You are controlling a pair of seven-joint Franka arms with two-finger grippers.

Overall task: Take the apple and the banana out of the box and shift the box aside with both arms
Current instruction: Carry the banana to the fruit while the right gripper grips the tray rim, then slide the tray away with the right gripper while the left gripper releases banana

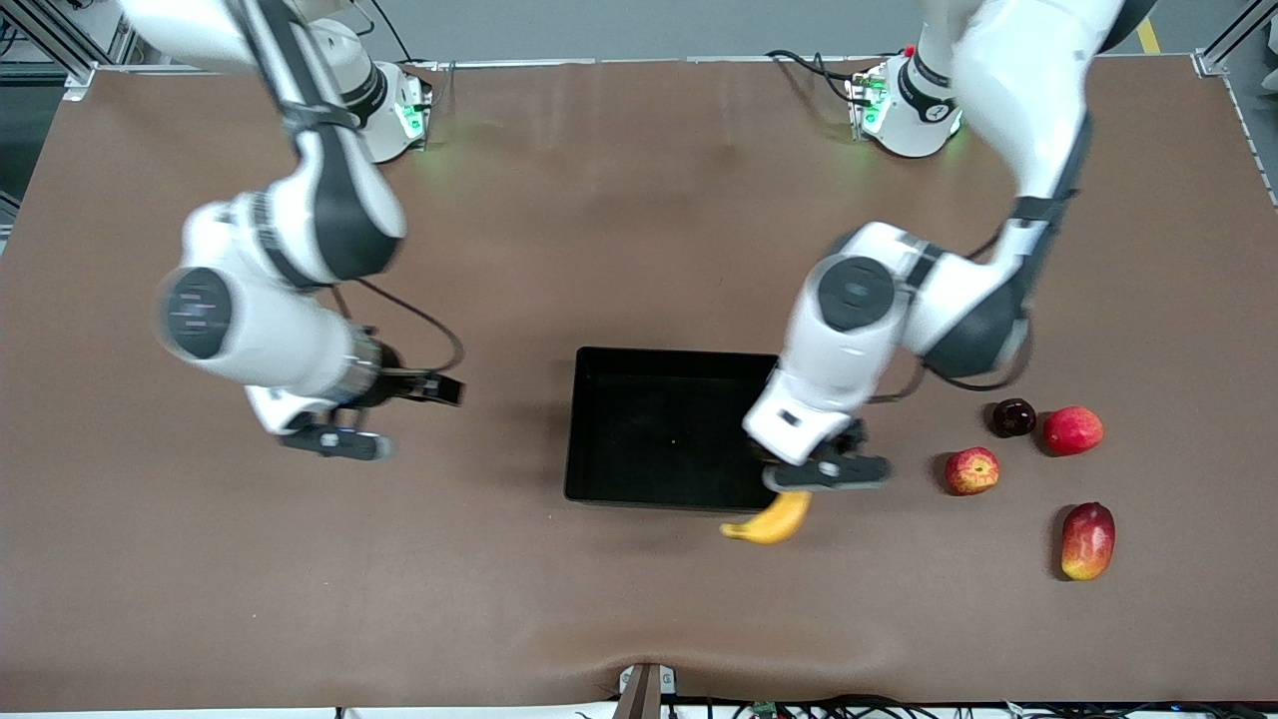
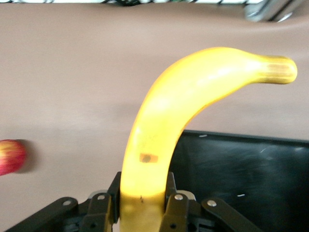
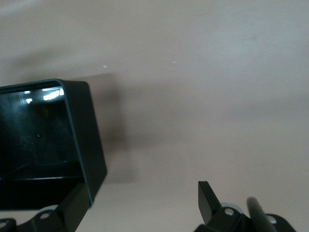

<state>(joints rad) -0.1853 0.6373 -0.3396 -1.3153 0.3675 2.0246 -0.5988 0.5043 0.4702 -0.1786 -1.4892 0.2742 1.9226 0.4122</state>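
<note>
My left gripper point(image 1: 827, 471) is shut on the yellow banana point(image 1: 772, 520) and holds it in the air over the black box's point(image 1: 589, 419) corner at the left arm's end. In the left wrist view the banana point(image 2: 164, 125) rises from between the fingers point(image 2: 102, 208), with the box point(image 2: 251, 169) below it. The red apple with yellow streaks point(image 1: 971, 470) lies on the table toward the left arm's end; it also shows in the left wrist view point(image 2: 10, 156). My right gripper point(image 1: 334, 439) is open and empty above the table beside the box point(image 3: 72, 125), at the right arm's end.
A red-yellow mango point(image 1: 1087, 540), a plain pink-red fruit point(image 1: 1072, 430) and a small dark fruit point(image 1: 1012, 417) lie near the apple toward the left arm's end. The brown table point(image 1: 300, 579) spreads all around the box.
</note>
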